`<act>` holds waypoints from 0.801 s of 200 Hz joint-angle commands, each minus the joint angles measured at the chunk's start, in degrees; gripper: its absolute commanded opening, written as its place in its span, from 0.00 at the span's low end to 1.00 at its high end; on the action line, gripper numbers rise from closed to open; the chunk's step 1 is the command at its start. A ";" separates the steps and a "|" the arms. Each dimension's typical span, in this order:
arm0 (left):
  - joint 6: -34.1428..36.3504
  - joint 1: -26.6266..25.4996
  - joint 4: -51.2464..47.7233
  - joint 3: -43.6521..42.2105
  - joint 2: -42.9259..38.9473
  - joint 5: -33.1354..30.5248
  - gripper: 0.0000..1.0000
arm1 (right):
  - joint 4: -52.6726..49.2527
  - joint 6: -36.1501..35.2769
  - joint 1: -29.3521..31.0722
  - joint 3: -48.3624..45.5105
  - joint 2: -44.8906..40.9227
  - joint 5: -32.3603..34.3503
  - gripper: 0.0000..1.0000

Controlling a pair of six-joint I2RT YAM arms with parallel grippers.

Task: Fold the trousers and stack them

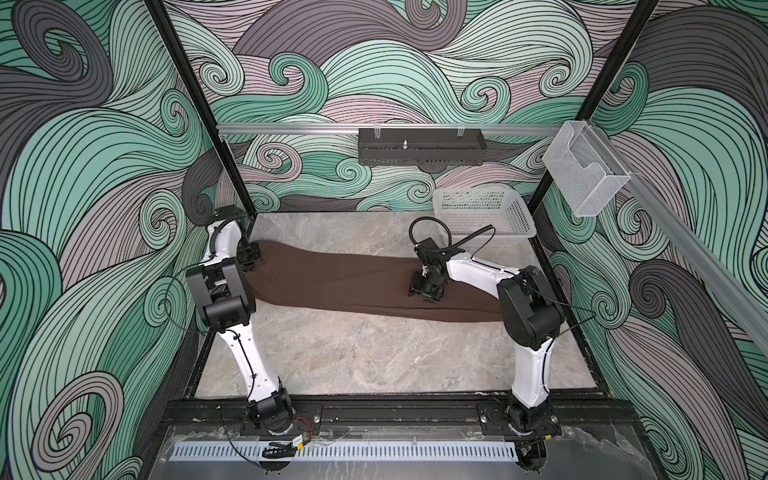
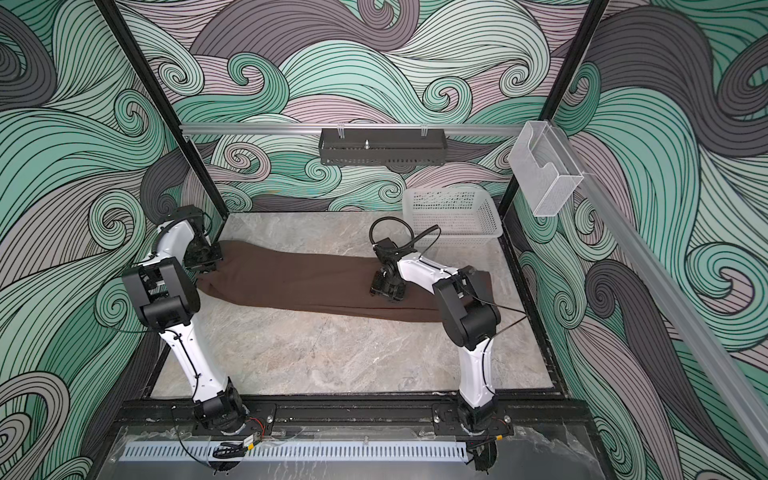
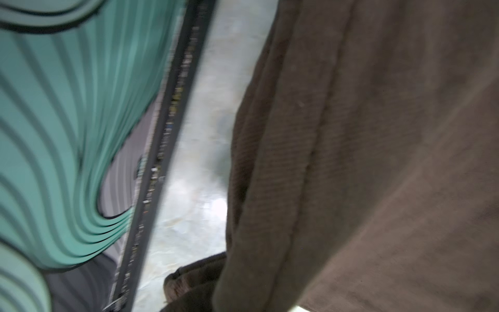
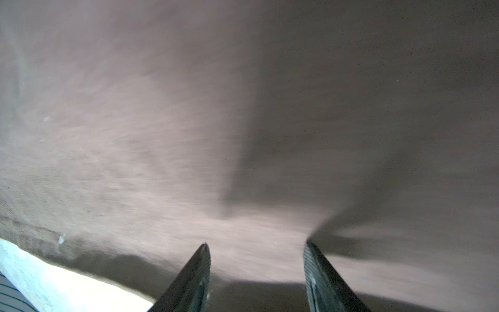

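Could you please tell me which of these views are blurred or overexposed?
Both top views are sharp and evenly lit; the left wrist view smears the trousers and wall; the right wrist view is blurred too, its table corner blown out.

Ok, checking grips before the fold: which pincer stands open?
The right pincer, jaws apart over the trousers; the left pincer is shut at their left end.

The trousers [image 1: 340, 282] are soft matt brown cloth, finely ribbed up close. The bench [image 1: 353, 357] is smooth, grey and marble-look, with a faint sheen. At its 1 o'clock corner, the mesh basket [image 1: 517, 220] is white perforated plastic.
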 commanded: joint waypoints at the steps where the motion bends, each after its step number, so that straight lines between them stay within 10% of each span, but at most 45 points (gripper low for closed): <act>1: -0.49 0.39 -1.10 2.74 0.91 -6.97 0.00 | -2.43 -0.99 0.19 1.62 -2.44 1.54 0.57; 51: 0.06 -2.19 0.53 0.04 -4.63 7.80 0.00 | -3.12 -1.22 -0.16 1.97 -3.69 2.45 0.57; 160: -19.56 -24.44 4.50 -13.40 -20.76 29.49 0.00 | -4.00 -1.89 -7.70 -0.51 -10.08 3.59 0.56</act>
